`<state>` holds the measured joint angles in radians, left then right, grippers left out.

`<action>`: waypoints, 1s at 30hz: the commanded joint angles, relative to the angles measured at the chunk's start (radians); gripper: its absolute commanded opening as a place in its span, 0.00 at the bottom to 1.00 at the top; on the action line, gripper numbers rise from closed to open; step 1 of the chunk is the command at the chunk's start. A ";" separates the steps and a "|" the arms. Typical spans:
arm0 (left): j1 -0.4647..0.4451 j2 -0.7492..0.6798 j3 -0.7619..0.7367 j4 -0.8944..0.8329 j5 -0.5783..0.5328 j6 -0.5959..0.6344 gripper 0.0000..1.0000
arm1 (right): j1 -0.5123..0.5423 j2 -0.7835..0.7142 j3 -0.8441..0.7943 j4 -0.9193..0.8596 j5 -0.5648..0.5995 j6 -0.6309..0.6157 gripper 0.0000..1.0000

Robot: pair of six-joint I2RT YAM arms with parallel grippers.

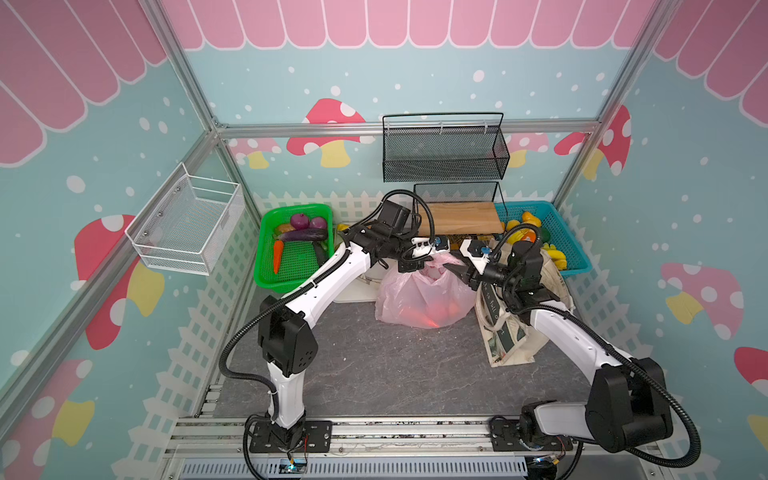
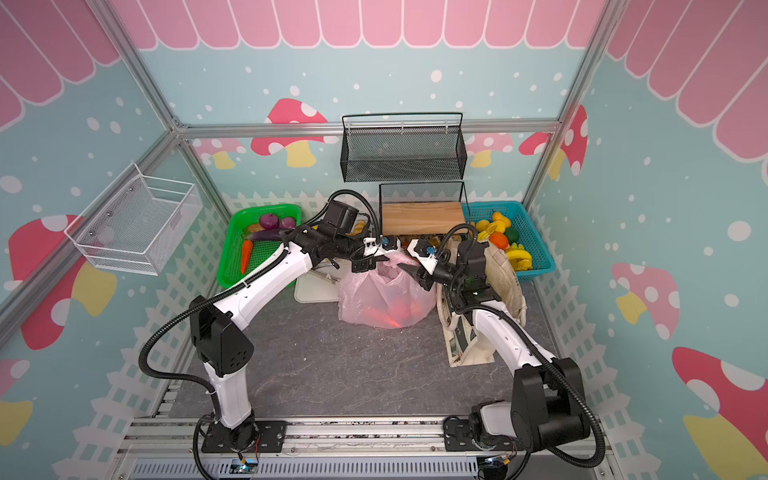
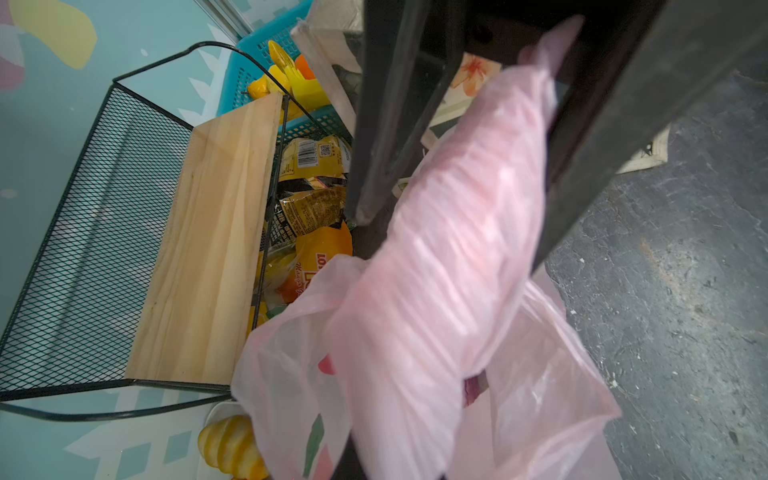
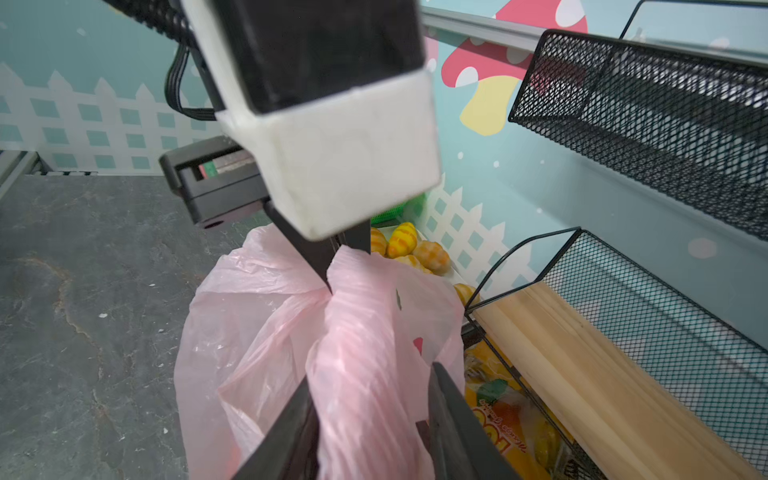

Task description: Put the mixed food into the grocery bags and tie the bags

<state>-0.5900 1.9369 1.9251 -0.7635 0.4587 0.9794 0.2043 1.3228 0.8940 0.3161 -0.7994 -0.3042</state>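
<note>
Inspecting the tie-off on the pink bag [image 1: 419, 295], I find it sitting on the bench [image 1: 374, 365] directly below both sets of jaws, its film bulged by red and orange shapes [image 1: 436, 316] that I take to be produce already loaded. One twisted handle [image 4: 357, 374] is drawn up from the bag mouth as a tight rope. The left jaws are pressed together on its lower part, pinching the plastic, and in my judgement that grip keeps the strand taut and the mouth lifted clear of the contents. The right jaws stand parted higher on the same strand. It runs between them, with one finger against it and a gap on the other side, so I record no clamp there. I read this as a hand-over within the knot, with the left side carrying the strand so the right is free to take a new hold. The slack second lobe of film [image 4: 232, 316] hangs to the outer side of the left jaws, unheld. The canvas tote [image 1: 519, 345] lies slumped on the bench behind the right jaws, partly under that arm, its handles untied. The carrot [image 1: 277, 255] and the eggplant [image 1: 301, 236] lie in the green basket [image 1: 261, 266], well out beyond the left jaws. The yellow snack packets [image 3: 313, 208] sit in the mesh shelf [image 3: 104, 249] just past both jaws. One risk noted is that thin film may slip or tear under a hard pull.
</note>
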 commanded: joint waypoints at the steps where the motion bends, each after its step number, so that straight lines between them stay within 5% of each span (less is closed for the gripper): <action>1: -0.007 -0.041 -0.023 0.005 -0.013 0.051 0.00 | 0.004 -0.026 -0.007 -0.065 0.008 -0.132 0.54; 5: -0.020 -0.047 -0.035 0.012 -0.042 0.072 0.00 | 0.004 -0.006 0.024 -0.112 -0.031 -0.154 0.66; 11: -0.031 -0.071 -0.084 0.065 -0.064 0.094 0.00 | 0.006 0.050 0.070 -0.087 -0.084 -0.109 0.69; 30: -0.045 -0.085 -0.104 0.088 -0.085 0.117 0.00 | 0.010 0.183 0.158 -0.111 -0.081 -0.125 0.46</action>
<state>-0.6243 1.8858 1.8236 -0.6819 0.3660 1.0561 0.2050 1.4845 1.0290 0.2272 -0.8722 -0.3946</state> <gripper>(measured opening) 0.047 0.460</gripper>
